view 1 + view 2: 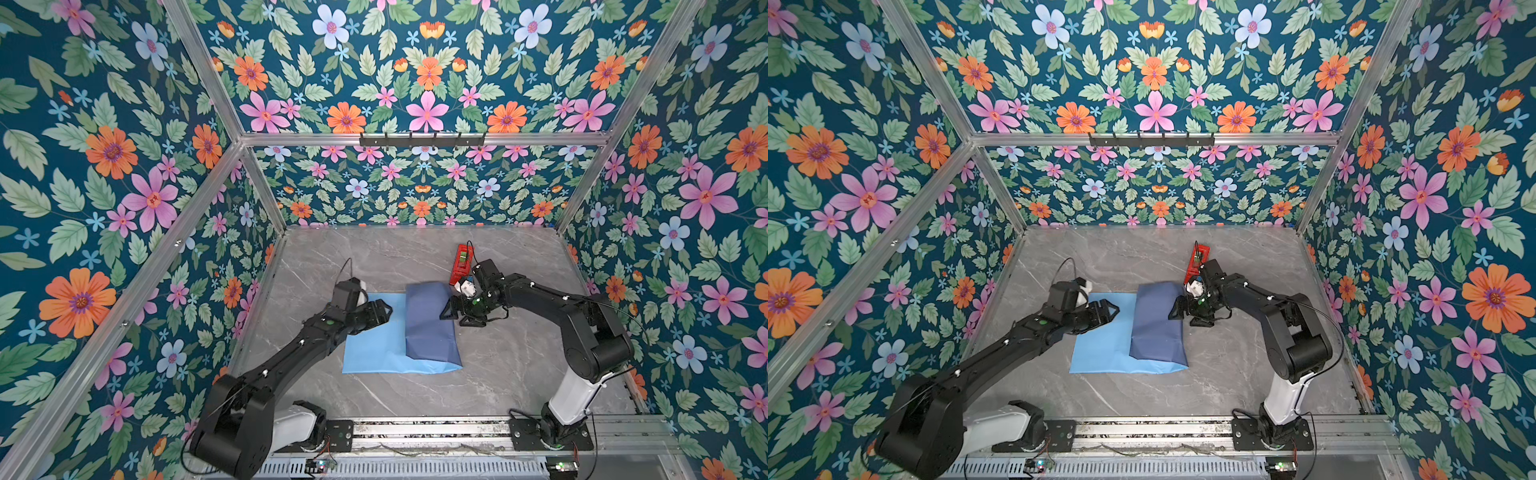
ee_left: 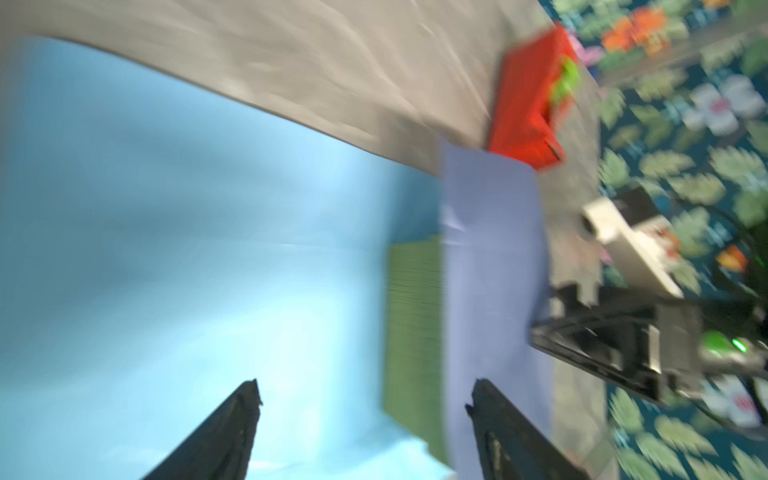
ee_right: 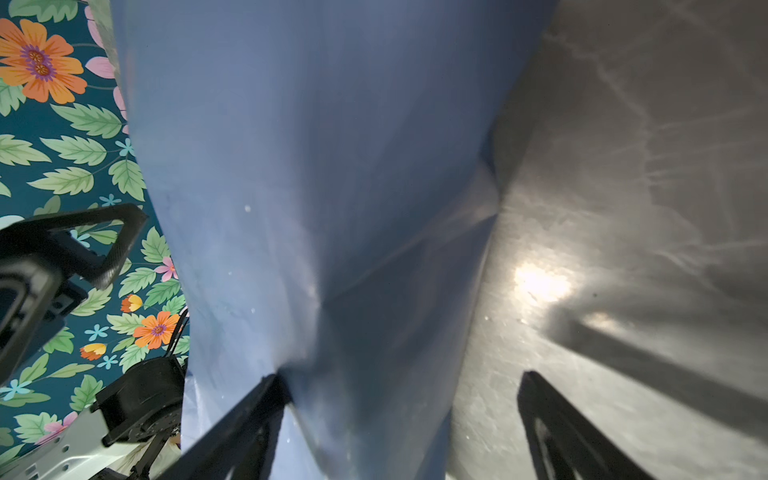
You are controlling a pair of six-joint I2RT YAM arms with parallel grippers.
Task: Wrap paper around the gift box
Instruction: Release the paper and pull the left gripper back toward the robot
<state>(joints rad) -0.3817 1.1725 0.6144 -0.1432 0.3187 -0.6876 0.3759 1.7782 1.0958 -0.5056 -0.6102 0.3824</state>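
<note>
Because the paper [image 1: 374,345] is folded from the right over the gift box [image 2: 411,324], only a green strip of the box shows under the slate-blue flap at mid-table. The right gripper [image 3: 401,376], fingers spread and grasping nothing, lays one finger against the flap's right side, probably to steady it. The left gripper [image 2: 363,388] hovers released over the flat light-blue half. A red tape dispenser [image 1: 461,264] stands just beyond the far right corner, crowding the right wrist.

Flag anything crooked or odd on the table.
The paper has its dark flap skewed over the box: it flares wider toward the near end, out of line with the paper's straight edges. Nothing looks torn or spilled.
</note>
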